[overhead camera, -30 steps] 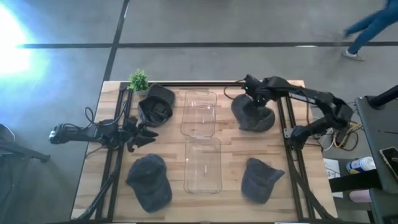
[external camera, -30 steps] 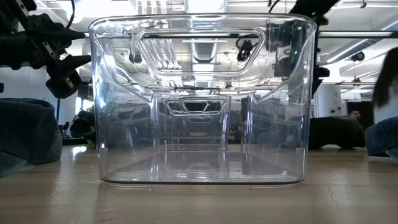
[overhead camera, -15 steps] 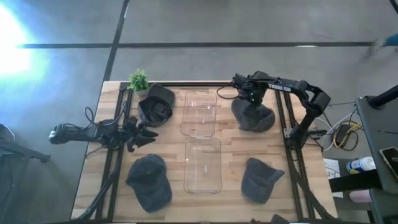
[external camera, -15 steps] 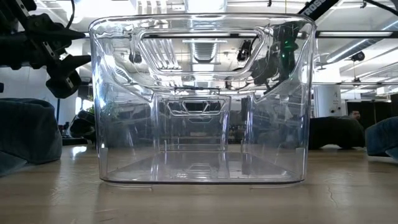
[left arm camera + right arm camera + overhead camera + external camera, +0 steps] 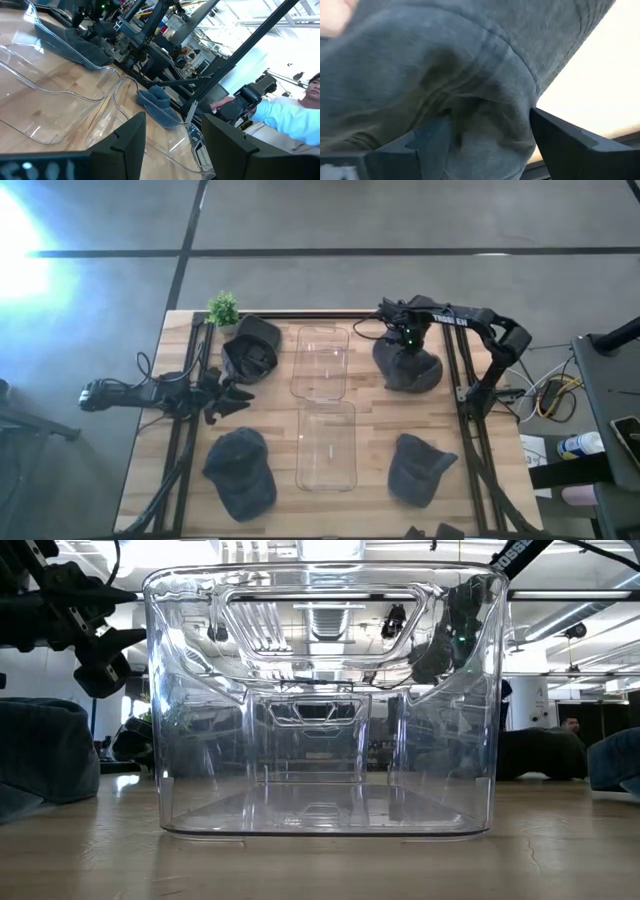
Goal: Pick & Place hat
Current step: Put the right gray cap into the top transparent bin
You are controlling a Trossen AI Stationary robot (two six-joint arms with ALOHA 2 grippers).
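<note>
Four hats lie on the wooden table in the high view: a black one [image 5: 254, 346] far left, a grey one [image 5: 409, 368] far right, a blue-grey one [image 5: 240, 470] near left and a grey one [image 5: 418, 468] near right. My right gripper [image 5: 402, 338] is down on the far right grey hat [image 5: 470, 75], open, with cloth bulging between its fingers. My left gripper [image 5: 236, 392] waits open near the table's left side, just near of the black hat, and touches nothing [image 5: 172, 145]. My right gripper comes at the far right grey hat from above, at its far end. Its open fingers [image 5: 427, 142] stand on either side of a rounded bulge of the crown [image 5: 485, 115], and the cloth lies against them. The hat rests on the table.
Two clear plastic bins sit in the table's middle, one far [image 5: 320, 363] and one near [image 5: 326, 445]; the near bin fills the low view [image 5: 320, 700]. A small green plant [image 5: 223, 308] stands at the far left corner. A person [image 5: 295, 117] shows beyond the table.
My right arm has folded in from its stretched-out pose, and its gripper has come down a little toward the near edge onto the far right grey hat. A person beyond the far edge has walked out of the high view.
</note>
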